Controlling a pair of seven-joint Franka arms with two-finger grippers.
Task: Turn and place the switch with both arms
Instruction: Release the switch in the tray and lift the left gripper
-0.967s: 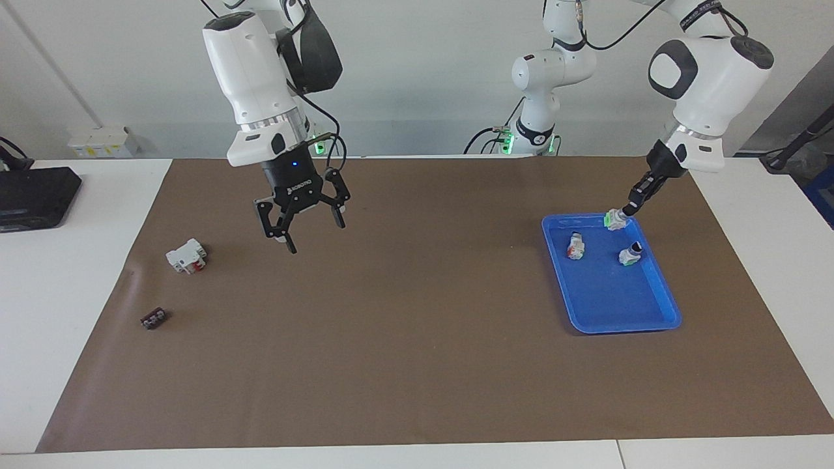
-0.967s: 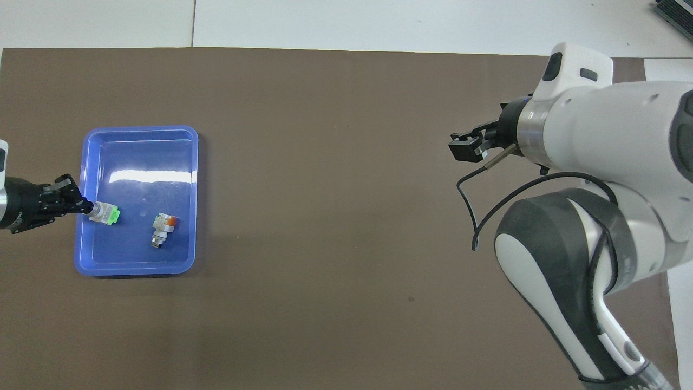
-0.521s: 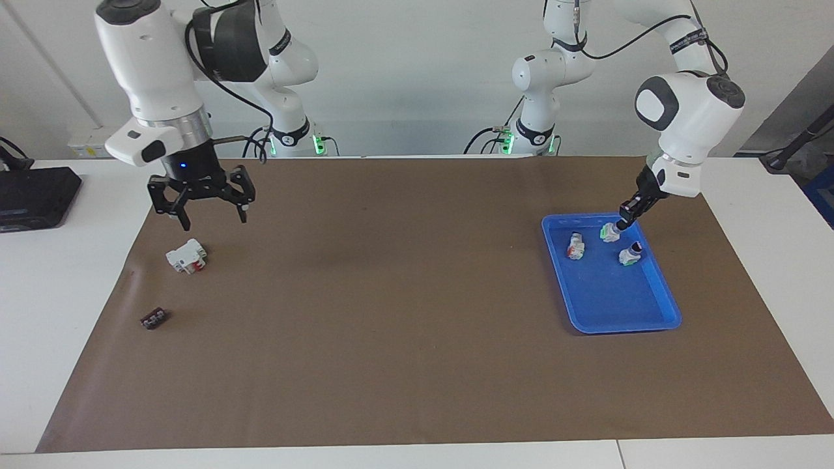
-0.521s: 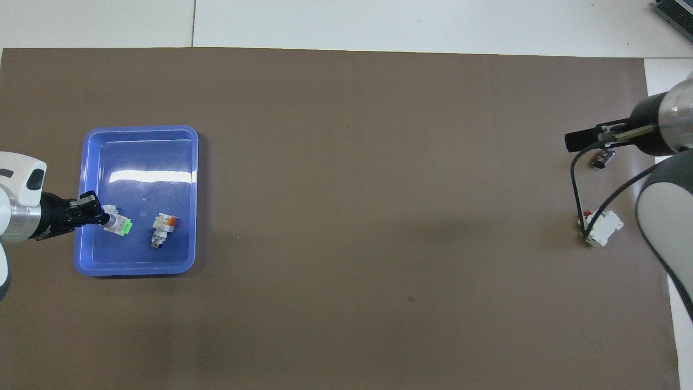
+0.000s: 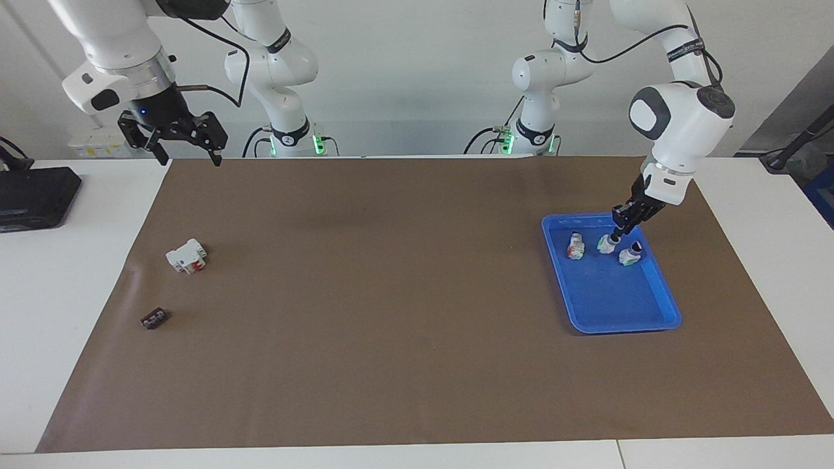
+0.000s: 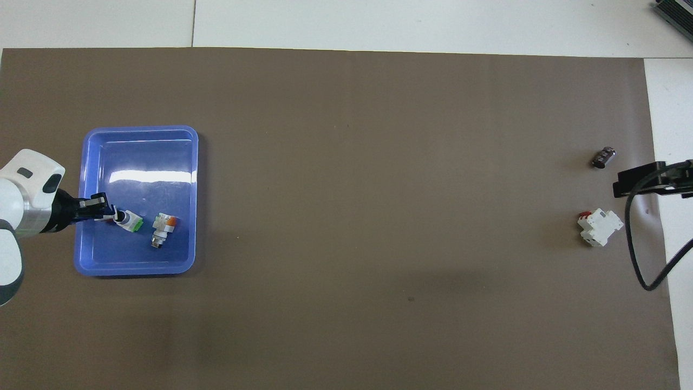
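The switch (image 5: 607, 244), white with a green end, sits low in the blue tray (image 5: 622, 326) at the left arm's end of the table. It also shows in the overhead view (image 6: 130, 221). My left gripper (image 5: 615, 233) is starting to open on its knob end and reaches in over the tray's rim in the overhead view (image 6: 111, 215). My right gripper (image 5: 187, 156) is open and empty, raised over the mat's edge at the right arm's end. Only its tips (image 6: 639, 183) show in the overhead view.
Two more small switches lie in the tray, one with an orange end (image 5: 575, 246) and one with a black knob (image 5: 630, 254). A white block with red parts (image 5: 186, 255) and a small dark block (image 5: 154, 318) lie at the right arm's end. A black device (image 5: 32, 195) sits off the mat.
My left gripper has carried the switch from the tray's rim down into the tray. My right gripper has pulled back from mid-table toward its own end and risen.
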